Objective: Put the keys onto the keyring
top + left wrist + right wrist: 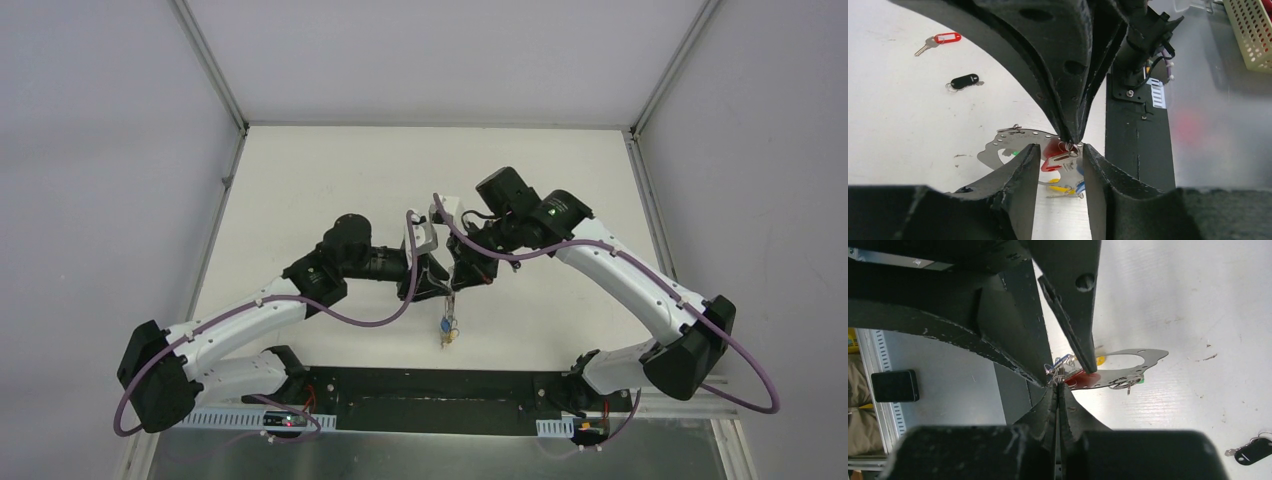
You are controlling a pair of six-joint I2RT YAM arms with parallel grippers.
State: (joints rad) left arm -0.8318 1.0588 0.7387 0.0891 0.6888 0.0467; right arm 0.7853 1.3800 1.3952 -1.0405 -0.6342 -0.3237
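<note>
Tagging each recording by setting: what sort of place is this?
Most likely a lab robot cell, not a home: a bare white table boxed in by plain pale panels on metal frame posts, with the left arm and right arm bolted to a black base plate.

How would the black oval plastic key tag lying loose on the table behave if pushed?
The black oval plastic key tag lies flat, so it would probably slide, not roll. It looks small and light; its silvery ring may swing loosely.
</note>
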